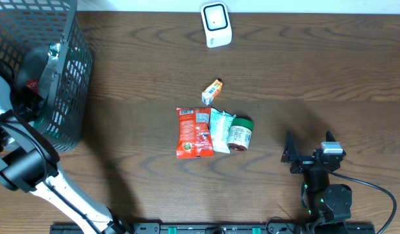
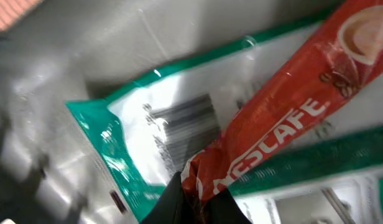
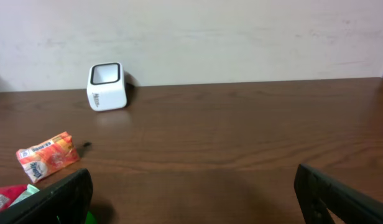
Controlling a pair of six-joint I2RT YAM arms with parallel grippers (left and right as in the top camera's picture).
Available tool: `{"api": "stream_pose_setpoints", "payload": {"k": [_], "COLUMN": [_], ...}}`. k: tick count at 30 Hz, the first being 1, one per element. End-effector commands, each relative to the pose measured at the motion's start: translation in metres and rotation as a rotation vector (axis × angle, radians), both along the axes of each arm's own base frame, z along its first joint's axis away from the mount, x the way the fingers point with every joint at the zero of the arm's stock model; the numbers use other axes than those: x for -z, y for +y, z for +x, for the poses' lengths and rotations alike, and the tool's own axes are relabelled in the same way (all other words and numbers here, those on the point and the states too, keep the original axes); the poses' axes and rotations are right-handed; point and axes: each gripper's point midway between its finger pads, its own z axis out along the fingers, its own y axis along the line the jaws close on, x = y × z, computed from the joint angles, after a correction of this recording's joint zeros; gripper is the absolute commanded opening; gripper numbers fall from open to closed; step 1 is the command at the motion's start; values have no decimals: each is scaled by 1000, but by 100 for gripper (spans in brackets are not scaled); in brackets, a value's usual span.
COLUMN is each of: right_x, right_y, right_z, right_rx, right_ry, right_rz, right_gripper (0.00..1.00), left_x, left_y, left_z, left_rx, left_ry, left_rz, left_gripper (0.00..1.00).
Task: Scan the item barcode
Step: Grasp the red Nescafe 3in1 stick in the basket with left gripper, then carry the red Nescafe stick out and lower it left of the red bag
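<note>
Overhead: a wire basket [image 1: 70, 78] fills the table's [image 1: 317, 78] far left corner, and the left arm [image 1: 18, 162] reaches into it from the near left edge; the white scanner [image 1: 215, 25] stands at the middle of the far edge; an orange packet [image 1: 213, 91], a red packet [image 1: 193, 132], a teal-and-white packet [image 1: 219, 130] and a green-lidded tub [image 1: 240, 134] cluster at the centre, the last three touching; the right half of the surface is bare wood; the right gripper [image 1: 309, 148] sits near the near edge, right of centre, jaws spread wide.

Left wrist: the left gripper [image 2: 201, 198] is pressed together, pinching the lower end of a red Nescafé sachet [image 2: 285, 118]; the sachet slants across a teal-edged packet [image 2: 179, 124] with a blurred barcode.

Right wrist: both fingers [image 3: 67, 196] stand far apart at the lower corners with open table between them; the scanner is at the far edge, left; the orange packet lies near the left edge.
</note>
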Motion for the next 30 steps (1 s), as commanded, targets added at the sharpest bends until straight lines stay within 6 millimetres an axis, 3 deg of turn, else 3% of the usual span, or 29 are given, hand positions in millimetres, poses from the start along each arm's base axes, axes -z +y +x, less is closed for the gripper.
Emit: {"api": "stream_pose_setpoints", "payload": {"k": [1,5,9,12,15,18,22,25,30], "right_x": [0,0,0,0,0,0,0,0,0], "right_y": [-5,-5,-5,-5,-5,-5,-5,-5,-5], "right_z": [0,0,0,0,0,0,0,0,0], "right_rx": [21,21,21,21,21,21,21,21,21], "right_ry": [0,0,0,0,0,0,0,0,0], "right_rz": [-5,-5,-5,-5,-5,-5,-5,-5,-5], "right_gripper": [99,99,99,99,99,99,99,99,99], "left_x": [-57,-129,-205,-257,-290,-303,-299,-290,-256], "left_y": [-12,-31,-54,-86,-125,-167,-234,-288,-345], "left_z": [17,27,23,13,-1,-16,-27,-37,-50], "left_rx": [19,58,101,163,231,311,515,700,853], "left_ry": [-173,-374,-568,-706,-783,-795,-758,-718,-605], "left_rz": [-15,-10,23,8,-34,-94,-222,-362,-504], "left_gripper": [7,7,7,7,7,7,7,7,8]}}
